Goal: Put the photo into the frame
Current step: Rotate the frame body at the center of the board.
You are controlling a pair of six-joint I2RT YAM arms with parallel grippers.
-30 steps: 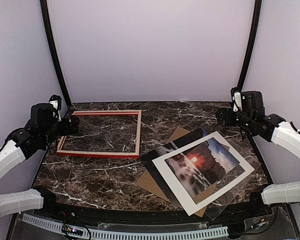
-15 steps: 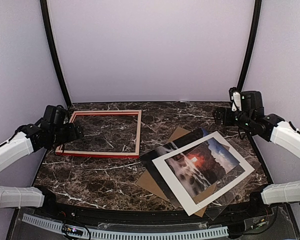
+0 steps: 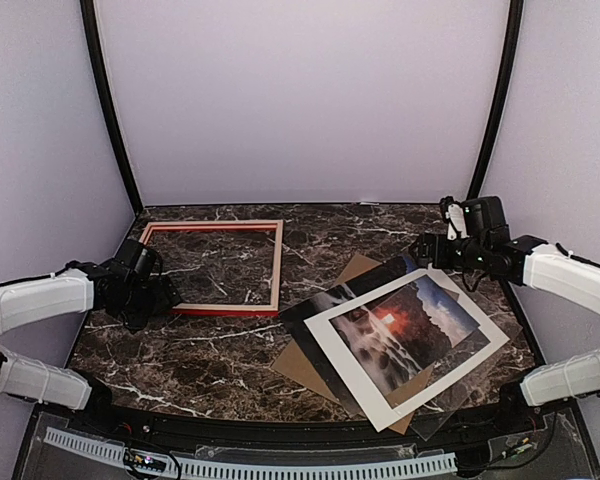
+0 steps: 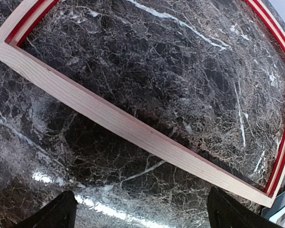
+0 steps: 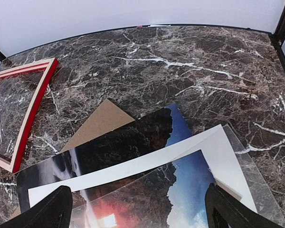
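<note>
The frame [image 3: 277, 262] lies flat at the back left of the table, pale wood side up with red edges. My left gripper [image 3: 158, 293] hovers low by its near left corner, open and empty. In the left wrist view the near rail of the frame [image 4: 133, 130] runs diagonally just ahead of the left gripper [image 4: 142, 219]. The photo [image 3: 332, 303] lies at the right, partly covered by a white mat [image 3: 350, 375]. My right gripper [image 3: 426, 250] is open above the stack's far end. The right wrist view has the right gripper [image 5: 137, 214] over the photo [image 5: 128, 137].
A brown backing board [image 3: 356, 268] lies under the photo. A clear sheet [image 3: 485, 372] overlaps the mat at the near right. In the right wrist view I see the mat [image 5: 147, 166], the board [image 5: 102, 121] and the frame's corner [image 5: 31, 104]. Purple walls enclose the marble table [image 3: 200, 355].
My left arm has swung down and inward, bringing its gripper low beside the frame's near left corner. My right gripper has moved left toward the stack's far end. Both stay open.
</note>
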